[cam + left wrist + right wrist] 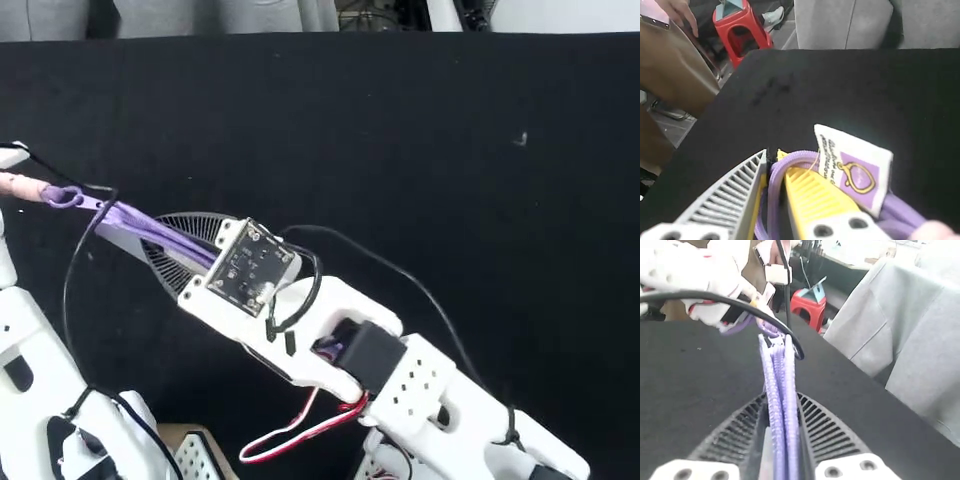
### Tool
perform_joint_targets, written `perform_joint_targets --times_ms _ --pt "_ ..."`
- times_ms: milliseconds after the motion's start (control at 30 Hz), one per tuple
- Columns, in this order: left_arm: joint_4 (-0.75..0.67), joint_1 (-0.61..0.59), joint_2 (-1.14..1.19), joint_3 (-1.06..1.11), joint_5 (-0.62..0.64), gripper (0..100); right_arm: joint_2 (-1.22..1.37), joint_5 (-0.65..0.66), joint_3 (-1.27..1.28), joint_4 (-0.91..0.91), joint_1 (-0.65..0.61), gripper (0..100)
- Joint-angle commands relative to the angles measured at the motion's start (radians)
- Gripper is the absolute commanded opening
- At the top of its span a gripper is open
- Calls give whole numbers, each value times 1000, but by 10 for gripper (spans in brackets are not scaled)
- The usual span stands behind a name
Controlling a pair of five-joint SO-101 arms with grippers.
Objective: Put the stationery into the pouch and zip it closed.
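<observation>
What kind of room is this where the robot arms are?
Probably a robot lab or workshop. A white plastic robot arm leans over a black cloth-covered table, holding a purple braided cord, and a red plastic stool sits on the floor beyond.

From above, the purple cord is in plain view beyond the right hand (165, 245), the left hand (774, 162) is cut off by its own view's edge, and a blurred pink patch (935, 231) beside it cannot be identified.
</observation>
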Motion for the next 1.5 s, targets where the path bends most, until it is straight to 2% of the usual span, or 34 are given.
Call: perform_joint_targets --times_ms 0,800,1167,1233,1333,1467 --pt "-26 -35 -6 -4 2 30 -74 6 -24 -32 31 11" --pt "-35 -33 -6 185 -5 30 -142 8 -24 -44 34 11" --pt "-35 -31 -6 176 2 30 -153 8 -8 -48 34 11" --pt "-28 -7 -12 128 21 30 -151 8 -7 -49 32 11" --pt "3 28 -69 28 123 30 -151 9 -7 -51 29 11" --pt "170 185 -221 -133 199 30 -151 9 -7 -49 29 11"
